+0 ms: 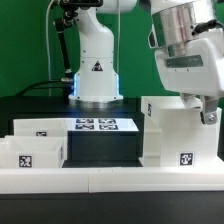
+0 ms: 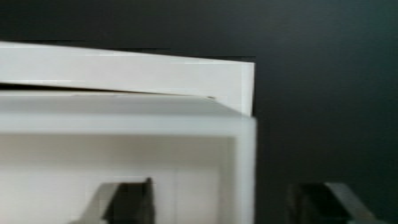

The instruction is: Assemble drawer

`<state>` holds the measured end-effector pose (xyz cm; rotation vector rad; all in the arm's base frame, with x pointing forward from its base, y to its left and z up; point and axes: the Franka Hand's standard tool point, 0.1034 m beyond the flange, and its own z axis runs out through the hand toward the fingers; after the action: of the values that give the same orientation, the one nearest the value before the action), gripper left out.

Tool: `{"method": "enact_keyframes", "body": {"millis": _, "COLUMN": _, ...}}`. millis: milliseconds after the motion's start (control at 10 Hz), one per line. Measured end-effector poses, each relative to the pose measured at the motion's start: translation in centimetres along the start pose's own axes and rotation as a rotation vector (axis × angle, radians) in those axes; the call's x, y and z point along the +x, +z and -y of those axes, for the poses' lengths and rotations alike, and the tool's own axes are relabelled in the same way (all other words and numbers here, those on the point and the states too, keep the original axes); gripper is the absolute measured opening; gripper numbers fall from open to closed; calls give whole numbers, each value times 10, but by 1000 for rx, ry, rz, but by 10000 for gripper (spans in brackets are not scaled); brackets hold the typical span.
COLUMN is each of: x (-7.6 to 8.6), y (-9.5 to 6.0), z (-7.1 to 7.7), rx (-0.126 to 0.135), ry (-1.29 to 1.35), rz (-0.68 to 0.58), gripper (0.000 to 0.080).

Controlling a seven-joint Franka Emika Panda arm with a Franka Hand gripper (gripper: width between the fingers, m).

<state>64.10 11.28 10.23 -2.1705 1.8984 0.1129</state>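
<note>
Two shallow trays [image 1: 38, 130] lie outside the casing [image 1: 175, 135], whose wall stands between the end effector's [image 2: 230, 205] partly open fingers [image 2: 125, 202].

You've got the end effector [image 2: 228, 205] in shot with its two dark fingers [image 2: 125, 203] partly open. The white casing [image 2: 125, 80] fills most of your picture, and its upright wall edge runs between them. One finger sits against the pale inside, the other against the dark background [image 2: 329, 90]. Neither appears to touch the wall. It's all a bit blurred.
</note>
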Motion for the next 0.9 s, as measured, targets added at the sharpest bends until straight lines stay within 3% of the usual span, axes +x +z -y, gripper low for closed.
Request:
{"method": "enact_keyframes", "body": {"millis": 100, "x": -1, "y": -4, "z": 0, "rx": 2, "ry": -27, "rz": 1, "gripper": 553}}
{"method": "enact_keyframes", "body": {"millis": 200, "x": -2, "y": -10, "z": 1, "rx": 9, "ry": -55, "rz": 1, "gripper": 553}}
{"method": "enact_keyframes", "body": {"millis": 300, "x": -4, "y": -19, "z": 0, "rx": 16, "ry": -94, "rz": 1, "gripper": 631}}
{"method": "enact_keyframes", "body": {"millis": 400, "x": -5, "y": -31, "z": 0, "rx": 24, "ry": -129, "rz": 1, "gripper": 644}}
{"method": "enact_keyframes", "body": {"millis": 600, "x": -16, "y": -49, "z": -8, "rx": -21, "ry": -254, "rz": 18, "gripper": 648}}
{"method": "enact_keyframes", "body": {"millis": 700, "x": -18, "y": -54, "z": -11, "rx": -43, "ry": -334, "rz": 19, "gripper": 649}}
{"method": "enact_keyframes", "body": {"millis": 900, "x": -17, "y": -53, "z": -13, "rx": -39, "ry": -364, "rz": 17, "gripper": 649}}
